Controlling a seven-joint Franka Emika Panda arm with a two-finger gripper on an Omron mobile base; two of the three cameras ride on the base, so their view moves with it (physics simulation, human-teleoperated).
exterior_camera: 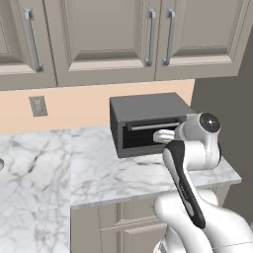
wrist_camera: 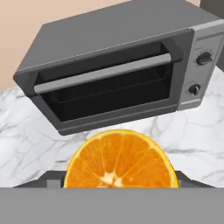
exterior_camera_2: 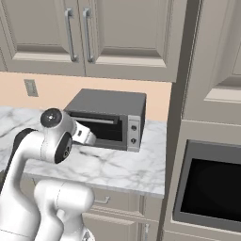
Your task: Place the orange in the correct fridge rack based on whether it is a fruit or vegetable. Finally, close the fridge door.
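Hand view: toaster oven [wrist_camera: 118, 70], dark interior, fills upper frame on marble tabletop [wrist_camera: 192, 144]; orange [wrist_camera: 121, 159], cut face showing, lower centre. Jaws' state cannot be told.

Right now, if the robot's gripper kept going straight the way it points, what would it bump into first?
Probably the dark grey toaster oven on the white marble counter. Depth is hard to judge.

Base views flank toaster oven [exterior_camera: 148, 123]; hand view close.
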